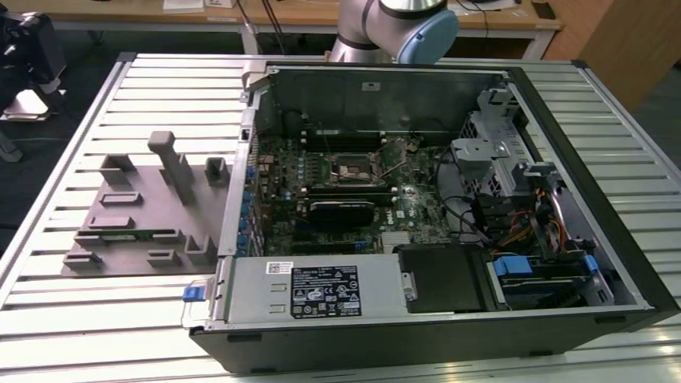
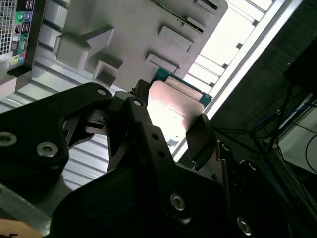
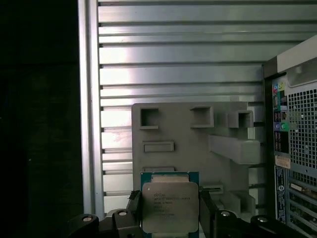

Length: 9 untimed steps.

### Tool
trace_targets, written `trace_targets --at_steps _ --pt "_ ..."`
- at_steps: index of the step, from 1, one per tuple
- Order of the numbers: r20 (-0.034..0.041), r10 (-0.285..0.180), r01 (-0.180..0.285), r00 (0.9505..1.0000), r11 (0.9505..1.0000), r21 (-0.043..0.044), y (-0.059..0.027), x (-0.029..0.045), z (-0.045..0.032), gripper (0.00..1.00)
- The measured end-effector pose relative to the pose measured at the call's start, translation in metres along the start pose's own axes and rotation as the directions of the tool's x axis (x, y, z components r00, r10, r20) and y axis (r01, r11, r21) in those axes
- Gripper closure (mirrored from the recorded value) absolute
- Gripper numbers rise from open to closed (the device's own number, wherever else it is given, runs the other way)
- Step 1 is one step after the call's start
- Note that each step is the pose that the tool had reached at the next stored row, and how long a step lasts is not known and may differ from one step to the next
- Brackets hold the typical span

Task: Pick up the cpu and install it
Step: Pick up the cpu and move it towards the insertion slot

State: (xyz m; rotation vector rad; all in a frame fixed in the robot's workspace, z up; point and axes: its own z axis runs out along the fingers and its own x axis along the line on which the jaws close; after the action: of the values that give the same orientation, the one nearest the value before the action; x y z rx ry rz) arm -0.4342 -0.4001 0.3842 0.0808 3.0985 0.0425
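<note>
- Between the fingers of the black gripper (image 3: 170, 204), closed on two opposite edges: small flat square cpu (image 3: 170, 210), pale silver metal lid, thin green rim, lifted clear of the grey moulded tray (image 3: 173, 129) on the ribbed metal surface (image 3: 173, 49).
- Judged past the pick-up, mid-carry; not yet installed.
- Likely calls for a level hold and edges squared to the open, black-framed motherboard socket (image 1: 356, 169).

exterior view: high, down into open case (image 1: 426, 347) | both wrist views: close behind end effector (image 3: 171, 210) (image 2: 168, 116), sharing grey plate (image 3: 183, 129) (image 2: 129, 20)
</note>
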Motion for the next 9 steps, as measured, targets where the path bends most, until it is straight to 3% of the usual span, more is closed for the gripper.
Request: trace_targets --at_steps 9 --pt "0.0014 0.000 0.000 1.0000 1.0000 -0.0001 0.0005 -0.0006 -0.0157 0.45"
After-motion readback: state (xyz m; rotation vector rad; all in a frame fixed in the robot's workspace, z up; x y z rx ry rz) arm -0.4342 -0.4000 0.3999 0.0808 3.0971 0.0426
